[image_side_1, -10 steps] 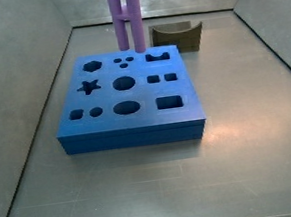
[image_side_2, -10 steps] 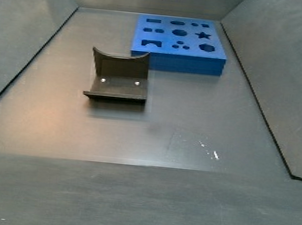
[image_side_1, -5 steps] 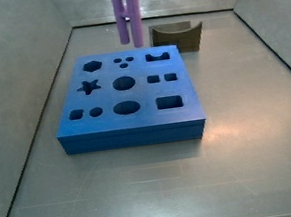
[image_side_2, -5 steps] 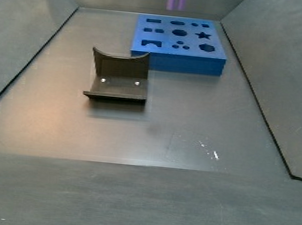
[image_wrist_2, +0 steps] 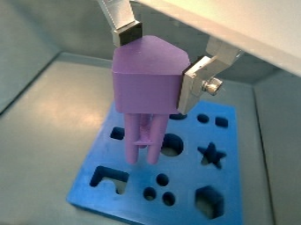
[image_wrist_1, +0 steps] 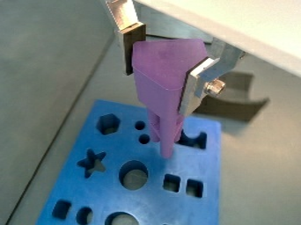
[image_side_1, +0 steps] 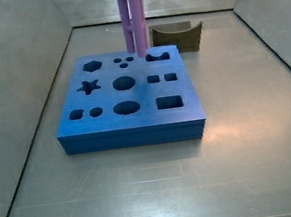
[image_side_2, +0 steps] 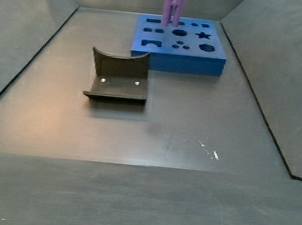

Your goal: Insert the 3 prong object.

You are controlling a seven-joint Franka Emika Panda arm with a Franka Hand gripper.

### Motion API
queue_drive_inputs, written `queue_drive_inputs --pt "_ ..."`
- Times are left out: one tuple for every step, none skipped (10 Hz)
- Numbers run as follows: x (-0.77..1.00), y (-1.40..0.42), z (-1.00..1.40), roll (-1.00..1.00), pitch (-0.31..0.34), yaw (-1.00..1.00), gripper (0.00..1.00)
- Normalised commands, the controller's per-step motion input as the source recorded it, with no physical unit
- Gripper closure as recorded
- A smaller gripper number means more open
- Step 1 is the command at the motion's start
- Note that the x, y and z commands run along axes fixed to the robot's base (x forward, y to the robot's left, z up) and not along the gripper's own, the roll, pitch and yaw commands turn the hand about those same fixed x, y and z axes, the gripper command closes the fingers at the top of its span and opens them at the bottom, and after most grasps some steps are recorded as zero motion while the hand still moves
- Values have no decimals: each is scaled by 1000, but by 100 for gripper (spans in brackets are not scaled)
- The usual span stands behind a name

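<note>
Purple prong piece point(image_wrist_2: 147, 97) sits pinched in my gripper point(image_wrist_2: 159, 58), hanging over the blue block point(image_side_1: 127, 98) near the tabletop's far edge. The prongs hang above the block, beside their three holes point(image_side_1: 123, 60); insertion isn't done yet.

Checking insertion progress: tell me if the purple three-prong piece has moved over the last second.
Yes. In a side view the purple piece, held in the gripper, has come down toward the blue block.

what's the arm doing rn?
The gripper is shut on the purple 3 prong object, holding it upright above the blue block with shaped holes. In a side view the prongs hang above the block, beside the three-hole cutout near the block's far edge; they have not entered. The fixture stands apart on the floor, unused.
</note>
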Motion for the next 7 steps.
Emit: queue_drive_inputs --pt "89 203 -337 -41 0 -817 100" --pt "0 454 -134 -139 0 -449 100" --pt "-129 606 -34 -260 -10 -189 100" --pt "-151 589 -14 -301 -40 -154 100" --pt "-329 349 -166 -206 -87 -297 100" --pt "-349 257 -294 -153 -89 -517 100" --pt "-386 149 -269 -131 -76 -534 100"
